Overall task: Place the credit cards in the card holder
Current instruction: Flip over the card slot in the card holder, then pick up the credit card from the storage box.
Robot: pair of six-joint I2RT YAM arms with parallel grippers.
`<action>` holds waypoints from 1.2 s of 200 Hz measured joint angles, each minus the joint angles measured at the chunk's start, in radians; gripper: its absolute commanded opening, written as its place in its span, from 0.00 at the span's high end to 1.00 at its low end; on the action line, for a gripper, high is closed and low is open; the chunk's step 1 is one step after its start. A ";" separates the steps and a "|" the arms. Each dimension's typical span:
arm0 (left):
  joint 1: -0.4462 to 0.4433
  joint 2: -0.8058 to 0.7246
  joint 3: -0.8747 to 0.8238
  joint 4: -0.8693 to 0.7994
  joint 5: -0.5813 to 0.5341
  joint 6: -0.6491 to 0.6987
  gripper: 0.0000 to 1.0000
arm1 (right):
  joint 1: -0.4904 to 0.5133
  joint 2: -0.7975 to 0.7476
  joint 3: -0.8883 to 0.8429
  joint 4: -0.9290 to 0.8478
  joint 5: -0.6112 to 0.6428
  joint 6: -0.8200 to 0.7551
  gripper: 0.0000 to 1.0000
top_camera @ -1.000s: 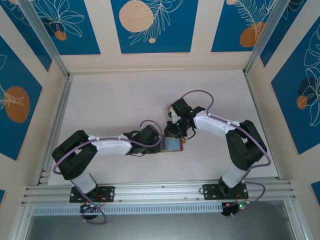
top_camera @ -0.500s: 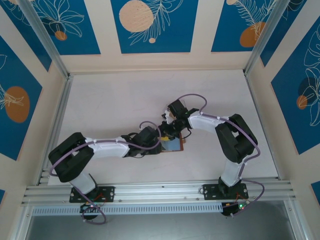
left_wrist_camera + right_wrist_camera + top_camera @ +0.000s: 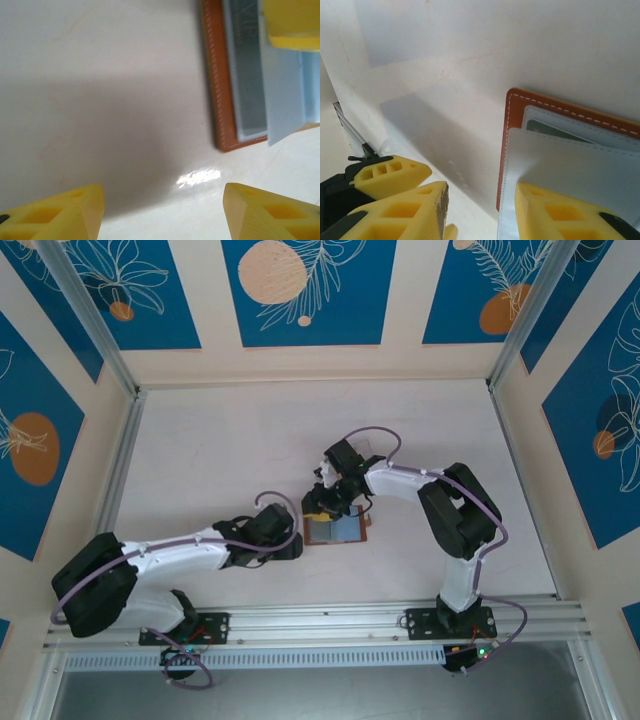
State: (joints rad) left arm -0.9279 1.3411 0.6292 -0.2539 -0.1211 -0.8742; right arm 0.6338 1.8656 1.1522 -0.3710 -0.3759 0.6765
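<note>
Reddish-brown leather-look card holder lies opened flat on the white surface, grey-blue inside up, between the two arms and towards the near edge. We note the left tool just beside the holder's left edge, jaws wide apart over bare surface with nothing between them. The right tool sits at the holder's far left corner, jaws parted and gripping nothing, one finger over the grey-blue lining.
</note>
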 measured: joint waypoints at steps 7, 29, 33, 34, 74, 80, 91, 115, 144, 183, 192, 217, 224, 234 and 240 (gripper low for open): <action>0.000 0.021 0.021 0.003 0.000 0.008 0.35 | -0.002 -0.008 0.007 -0.014 0.013 -0.005 0.57; 0.000 0.095 0.088 0.018 0.000 0.024 0.34 | -0.022 -0.064 0.023 -0.068 0.066 -0.023 0.55; 0.000 0.107 0.097 0.023 0.000 0.028 0.34 | -0.027 -0.078 0.028 -0.081 0.075 -0.028 0.55; 0.000 0.109 0.099 0.024 0.000 0.029 0.34 | -0.030 -0.083 0.030 -0.085 0.081 -0.031 0.55; 0.002 0.175 0.164 0.036 0.001 0.062 0.34 | -0.109 -0.175 0.098 -0.191 0.188 -0.080 0.58; 0.002 0.175 0.169 0.037 0.000 0.065 0.34 | -0.119 -0.179 0.105 -0.202 0.197 -0.086 0.59; 0.002 0.172 0.172 0.035 -0.004 0.066 0.33 | -0.136 -0.180 0.114 -0.219 0.213 -0.101 0.60; 0.002 0.131 0.172 0.000 -0.039 0.065 0.32 | -0.156 -0.180 0.116 -0.254 0.243 -0.114 0.63; 0.002 0.037 0.171 -0.029 -0.076 0.067 0.29 | -0.175 -0.180 0.116 -0.275 0.271 -0.125 0.64; 0.002 0.099 0.236 -0.050 -0.061 0.102 0.27 | -0.218 -0.169 0.156 -0.328 0.364 -0.144 0.63; 0.002 0.141 0.262 -0.047 -0.051 0.111 0.27 | -0.224 -0.154 0.190 -0.341 0.385 -0.151 0.63; 0.003 0.231 0.298 -0.038 -0.029 0.125 0.28 | -0.235 -0.085 0.298 -0.360 0.458 -0.171 0.64; 0.003 0.242 0.299 -0.037 -0.027 0.126 0.28 | -0.235 -0.062 0.323 -0.364 0.475 -0.176 0.64; 0.003 0.249 0.299 -0.040 -0.026 0.126 0.28 | -0.236 -0.030 0.351 -0.370 0.491 -0.181 0.64; 0.003 0.249 0.299 -0.039 -0.026 0.125 0.29 | -0.238 -0.010 0.364 -0.375 0.499 -0.185 0.64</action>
State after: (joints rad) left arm -0.9245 1.5898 0.9287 -0.2932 -0.1467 -0.7490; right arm 0.3962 1.8557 1.5166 -0.7456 0.1230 0.4919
